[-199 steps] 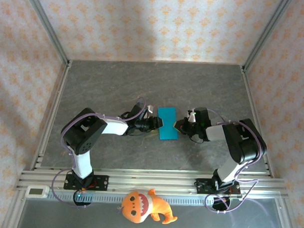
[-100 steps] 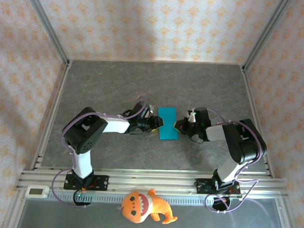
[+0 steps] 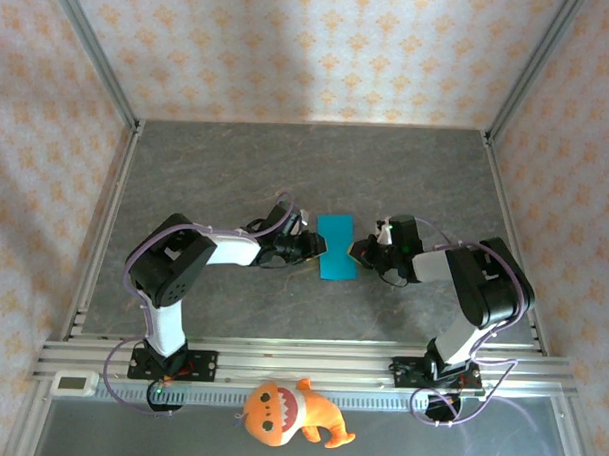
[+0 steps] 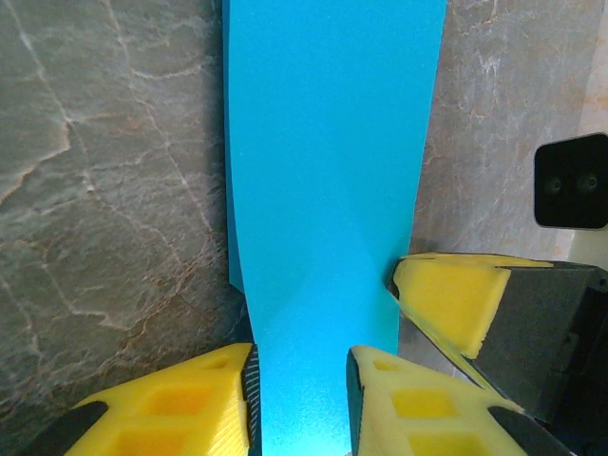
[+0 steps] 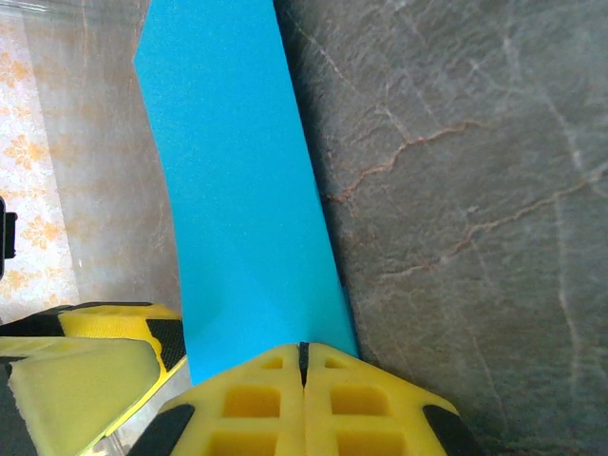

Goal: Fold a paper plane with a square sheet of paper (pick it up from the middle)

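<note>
The square sheet of paper is bright cyan-blue and lies mid-table, pinched to a waist at its middle. My left gripper reaches its left edge. In the left wrist view the sheet runs between my yellow fingers, and the left gripper still has a gap that the paper fills. My right gripper is at the sheet's right edge. In the right wrist view the right gripper has its fingertips pressed together on the edge of the sheet, which lifts slightly off the table.
An orange plush toy lies in front of the aluminium rail that carries both arm bases. A small white device sits at the rail's left end. Metal frame posts and patterned walls enclose the grey stone-look table.
My left gripper has stayed at the sheet's left edge and its jaws have narrowed. The right gripper stays shut in place.
</note>
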